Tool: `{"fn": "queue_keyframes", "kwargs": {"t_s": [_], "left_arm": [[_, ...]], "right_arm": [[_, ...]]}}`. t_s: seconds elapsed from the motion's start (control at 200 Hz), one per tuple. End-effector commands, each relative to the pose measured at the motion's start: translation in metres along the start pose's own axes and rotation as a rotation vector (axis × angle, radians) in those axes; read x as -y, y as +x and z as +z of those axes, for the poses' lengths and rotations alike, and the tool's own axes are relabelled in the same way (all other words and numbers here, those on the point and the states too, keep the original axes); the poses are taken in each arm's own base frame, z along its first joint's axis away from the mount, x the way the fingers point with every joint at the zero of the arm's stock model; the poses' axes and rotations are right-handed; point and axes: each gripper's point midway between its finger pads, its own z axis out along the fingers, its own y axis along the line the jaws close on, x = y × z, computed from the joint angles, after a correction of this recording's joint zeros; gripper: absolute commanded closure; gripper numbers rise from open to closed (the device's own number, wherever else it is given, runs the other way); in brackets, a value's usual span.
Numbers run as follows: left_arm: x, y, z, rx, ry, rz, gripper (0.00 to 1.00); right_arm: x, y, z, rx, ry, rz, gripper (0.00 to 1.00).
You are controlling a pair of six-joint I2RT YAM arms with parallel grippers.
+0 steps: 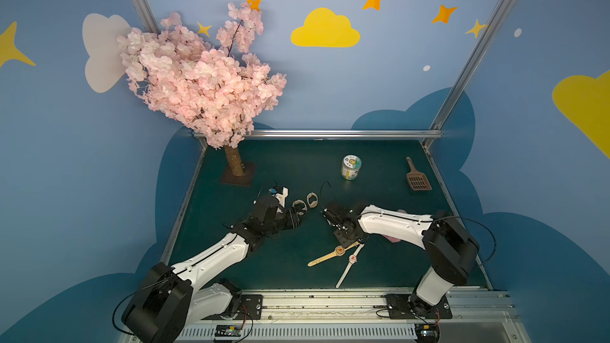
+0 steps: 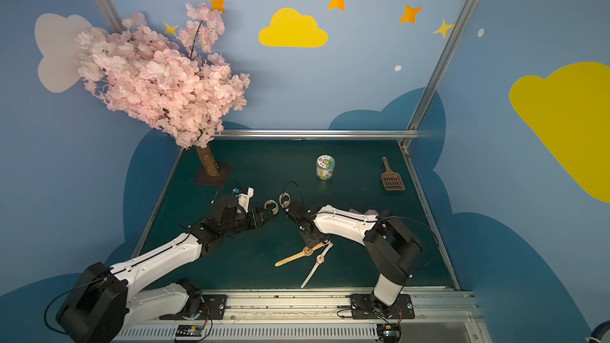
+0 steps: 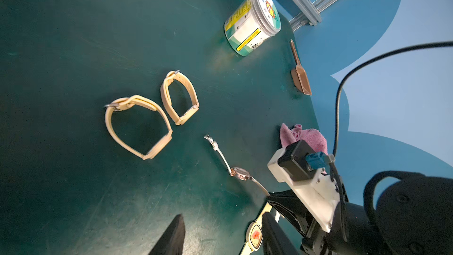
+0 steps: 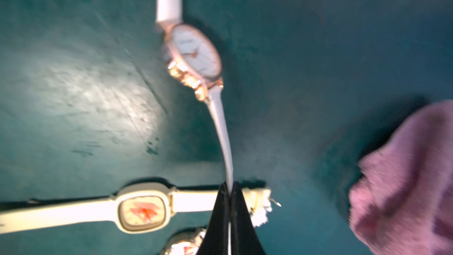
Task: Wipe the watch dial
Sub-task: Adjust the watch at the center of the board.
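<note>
On the dark green table (image 1: 297,166) the right gripper (image 4: 230,192) is closed tight on the thin white strap (image 4: 221,128) of the white watch (image 1: 350,263), close to the strap's end. The rest of this watch lies toward the back left, beside a cream watch with a squarish dial (image 4: 142,210). The left gripper (image 3: 223,215) stands wide apart and holds nothing. It is near a pair of buckled cream watches (image 3: 158,144), which stand as loops.

The pink cloth (image 4: 404,180) lies just beside the right arm and is partly hidden under it in both top views. It looks soft and will probably fold when pinched, so a bunched part is the best place to take it.

The white watch is, I judge, light. Its strap is limp and bends under the grip, so the case can swing or twist. The round dial (image 4: 196,52) with the rose-gold rim seems tilted but face up. Its glass is likely smooth and easy to scratch, so it is better to hold the strap near the case and press the cloth only gently.

The jar (image 3: 252,20) near the back stands upright with its lid on, so its contents cannot be seen. The brown slotted scoop (image 1: 418,182) lies flat and has nothing in it.
</note>
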Motion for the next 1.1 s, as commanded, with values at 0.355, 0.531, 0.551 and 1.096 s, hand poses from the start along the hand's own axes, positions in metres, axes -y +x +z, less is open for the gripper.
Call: {"fn": "queue_keyframes", "kwargs": {"t_s": [0.355, 0.531, 0.551, 1.096], "left_arm": [[-0.003, 0.004, -0.004, 0.009, 0.015, -0.003, 0.48], [-0.005, 0.004, -0.004, 0.012, 0.015, -0.006, 0.48], [-0.006, 0.004, -0.004, 0.01, 0.014, -0.008, 0.48], [-0.006, 0.003, -0.01, 0.024, 0.015, -0.018, 0.47]], "right_arm": [[-0.016, 0.008, -0.01, -0.027, 0.098, -0.131, 0.85], [-0.022, 0.014, -0.022, -0.014, 0.02, -0.139, 0.64], [-0.022, 0.014, -0.024, -0.009, 0.014, -0.136, 0.63], [-0.038, -0.04, -0.004, 0.092, -0.313, 0.075, 0.67]]}}
